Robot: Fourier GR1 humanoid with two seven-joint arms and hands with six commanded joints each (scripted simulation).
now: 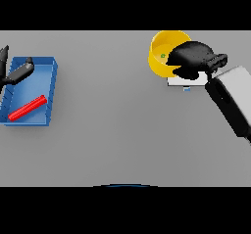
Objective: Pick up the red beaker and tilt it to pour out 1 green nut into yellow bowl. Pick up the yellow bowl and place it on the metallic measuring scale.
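Now we see the yellow bowl (164,52) sitting at the far right of the table (122,130), with one small green nut (163,56) lying inside it. Our right hand (192,59) reaches in from the right, its dark fingers curled against the bowl's near right rim, so that we judge the bowl to be held; how firmly cannot be told, since the hand covers that part of the wall. Just below the bowl, and partly under the hand, lies the pale flat plate of the measuring scale (184,81); the bowl's lower edge overlaps its far left corner, but whether the bowl already rests on it we cannot tell. The relation that governs the coming move is this: the scale lies toward the near right of the bowl, directly beneath the holding hand, so only a short carry appears to remain. The red beaker (28,107) lies on its side in the blue tray (51,69) far to the left of the bowl, its long axis slanted. Our left hand (17,71) hovers over that tray, fingers straight and apart, holding nothing.
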